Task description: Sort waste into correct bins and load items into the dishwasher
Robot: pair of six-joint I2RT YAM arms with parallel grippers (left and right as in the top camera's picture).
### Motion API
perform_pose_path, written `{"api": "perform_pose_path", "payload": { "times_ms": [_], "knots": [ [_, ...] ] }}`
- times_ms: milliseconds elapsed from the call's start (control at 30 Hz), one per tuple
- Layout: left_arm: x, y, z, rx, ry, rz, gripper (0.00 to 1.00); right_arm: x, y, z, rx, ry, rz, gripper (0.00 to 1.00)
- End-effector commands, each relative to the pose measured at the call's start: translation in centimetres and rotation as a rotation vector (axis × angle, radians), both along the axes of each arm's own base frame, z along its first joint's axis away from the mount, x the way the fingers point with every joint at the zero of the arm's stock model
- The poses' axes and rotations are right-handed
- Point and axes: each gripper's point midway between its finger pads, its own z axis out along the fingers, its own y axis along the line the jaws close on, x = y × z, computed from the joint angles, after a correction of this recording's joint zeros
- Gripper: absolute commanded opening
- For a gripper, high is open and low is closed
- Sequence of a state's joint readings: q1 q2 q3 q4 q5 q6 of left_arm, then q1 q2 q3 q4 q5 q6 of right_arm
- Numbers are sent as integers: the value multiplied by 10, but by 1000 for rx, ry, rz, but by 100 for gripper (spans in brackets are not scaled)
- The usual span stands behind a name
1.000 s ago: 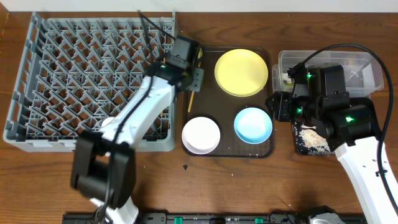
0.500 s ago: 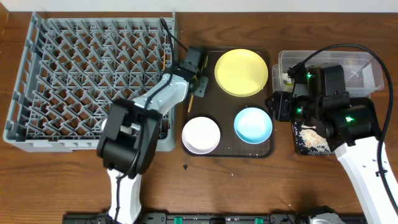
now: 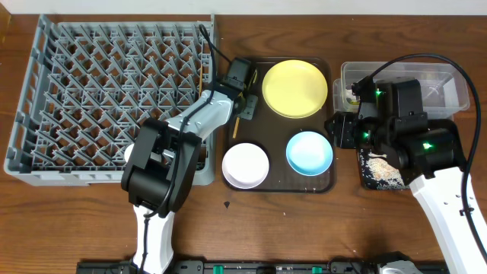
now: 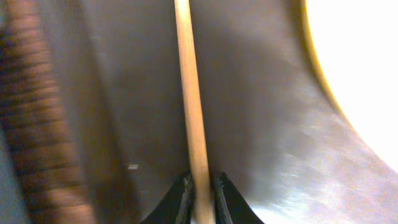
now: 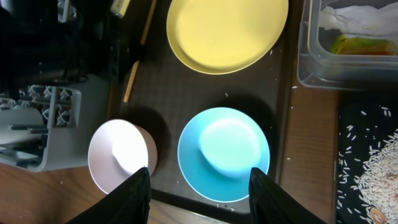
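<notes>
My left gripper (image 3: 242, 95) is low over the left edge of the brown tray (image 3: 278, 125). In the left wrist view it (image 4: 202, 200) is shut on a thin wooden chopstick (image 4: 194, 106), beside the pale-yellow plate (image 3: 295, 87). Another chopstick (image 3: 201, 70) lies in the grey dish rack (image 3: 106, 99). The white bowl (image 3: 246, 164) and light-blue bowl (image 3: 310, 152) sit on the tray. My right gripper (image 5: 202, 199) is open and empty above and just right of the light-blue bowl (image 5: 224, 152). The small white cup is partly in view in the dish rack.
The clear tub (image 3: 449, 84) at the right holds the white wrapper (image 5: 367, 18) and green-and-orange sachet (image 5: 364, 45). The black tray (image 3: 367, 176) in front of it holds rice crumbs (image 5: 373, 168). A few crumbs lie on the brown tray.
My left arm has come down onto the chopstick. The right arm has not moved.
</notes>
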State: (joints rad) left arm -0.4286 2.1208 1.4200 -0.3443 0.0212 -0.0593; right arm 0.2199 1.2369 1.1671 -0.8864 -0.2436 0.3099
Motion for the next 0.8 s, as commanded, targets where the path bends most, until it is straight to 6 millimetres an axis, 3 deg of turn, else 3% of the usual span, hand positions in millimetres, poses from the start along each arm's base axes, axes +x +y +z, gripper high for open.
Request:
{"api": "perform_pose_path", "payload": {
  "times_ms": [0, 233, 300, 600, 767],
  "knots": [
    [-19, -22, -14, -59, 80, -46, 13, 1, -1, -1, 1, 1, 4, 49],
    [-26, -31, -7, -65, 81, -71, 8, 1, -1, -1, 0, 3, 4, 48],
    [-26, -30, 5, -71, 71, -65, 8, 0, -2, -1, 0, 6, 4, 48],
    [-15, 8, 121, -19, -156, 36, 8, 0, -2, -2, -1, 9, 4, 48],
    [-22, 49, 158, 96, -225, 129, 8, 0, -2, -2, -1, 10, 4, 48]
  ]
}}
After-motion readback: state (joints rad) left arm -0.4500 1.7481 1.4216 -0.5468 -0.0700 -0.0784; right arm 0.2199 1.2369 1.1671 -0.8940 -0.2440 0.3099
